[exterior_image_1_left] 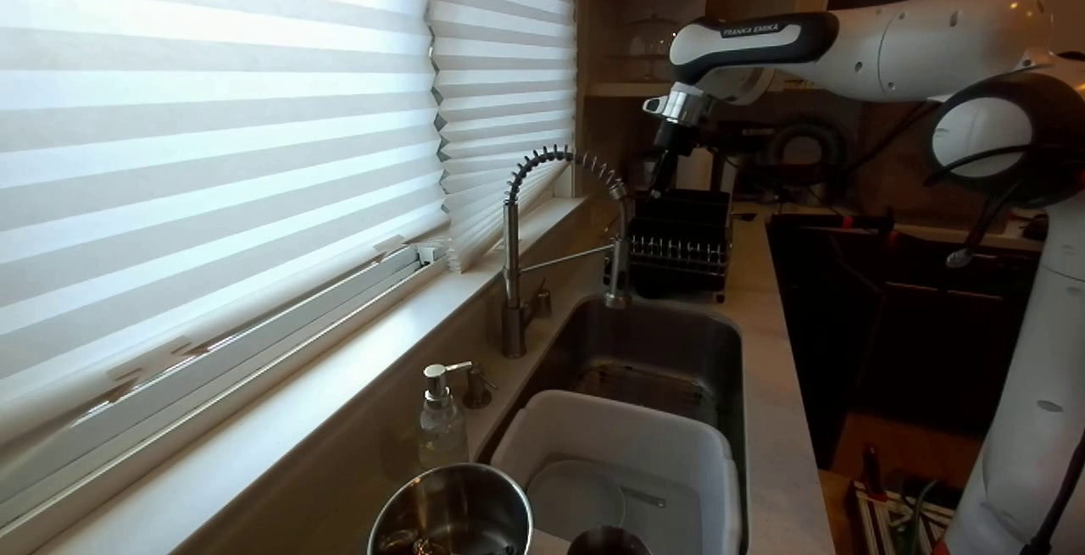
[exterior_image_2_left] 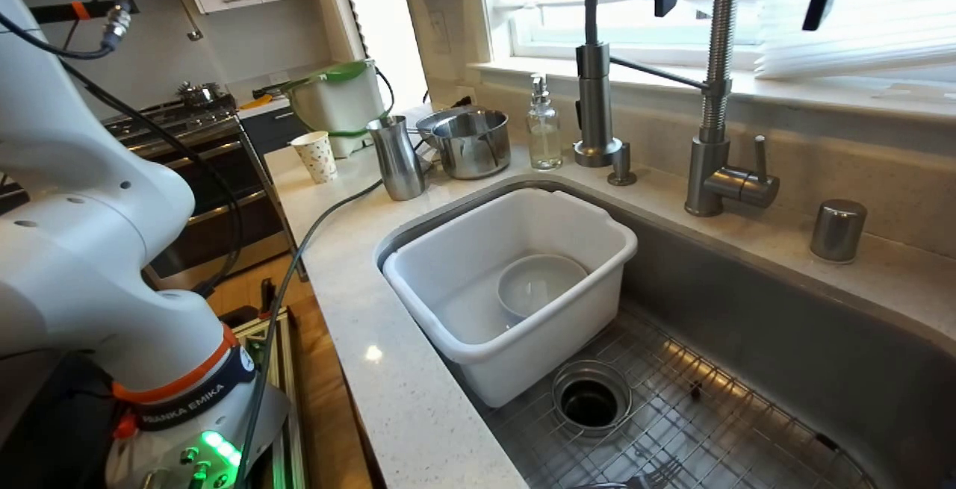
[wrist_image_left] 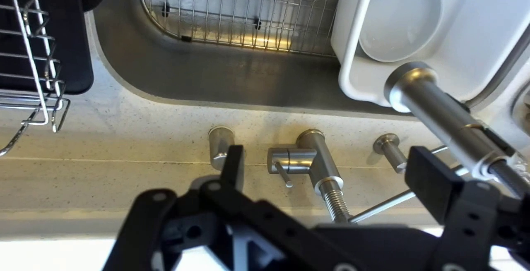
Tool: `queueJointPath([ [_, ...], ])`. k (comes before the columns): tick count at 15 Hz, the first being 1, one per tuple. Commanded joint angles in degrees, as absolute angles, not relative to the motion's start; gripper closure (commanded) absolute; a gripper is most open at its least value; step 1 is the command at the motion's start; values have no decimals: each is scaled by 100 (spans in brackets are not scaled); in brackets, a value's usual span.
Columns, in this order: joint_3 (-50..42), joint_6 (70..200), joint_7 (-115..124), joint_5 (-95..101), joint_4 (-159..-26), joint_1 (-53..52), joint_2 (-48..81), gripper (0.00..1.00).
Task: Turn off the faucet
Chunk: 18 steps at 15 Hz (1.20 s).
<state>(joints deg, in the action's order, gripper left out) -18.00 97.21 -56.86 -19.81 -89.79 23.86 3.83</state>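
The silver faucet has a coiled-spring arch; its stem (exterior_image_1_left: 511,280) rises behind the sink in an exterior view. Its base (exterior_image_2_left: 706,179) has a side lever (exterior_image_2_left: 760,159) that points up. The spray head (exterior_image_2_left: 595,101) hangs down toward the white tub; I see no water stream. In the wrist view the faucet body (wrist_image_left: 325,161) and lever (wrist_image_left: 283,173) show between my fingers, farther off. My gripper (wrist_image_left: 329,167) is open and empty. It is above the lever, apart from it, with fingertips at the top of an exterior view (exterior_image_2_left: 741,20). It also shows in an exterior view (exterior_image_1_left: 664,174).
A white tub (exterior_image_2_left: 515,343) with a bowl stands in the sink. A dish rack (exterior_image_1_left: 678,254) stands beyond the sink. A metal cap (exterior_image_2_left: 838,231), a small dispenser (exterior_image_2_left: 621,168), a soap bottle (exterior_image_2_left: 544,134) and a pot (exterior_image_2_left: 474,149) stand around it. Blinds (exterior_image_1_left: 220,157) hang behind.
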Motion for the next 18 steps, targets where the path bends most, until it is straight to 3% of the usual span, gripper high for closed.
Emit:
queueJointPath([
  [1, -1854, 9683, -5397, -1838, -9662, 2277, -218, 0],
  [10, -1983, 9616, -5359, -1889, -10386, 2114, -891, 0],
  [18, -2099, 9640, -5432, -1951, -10254, 2015, -803, 0],
])
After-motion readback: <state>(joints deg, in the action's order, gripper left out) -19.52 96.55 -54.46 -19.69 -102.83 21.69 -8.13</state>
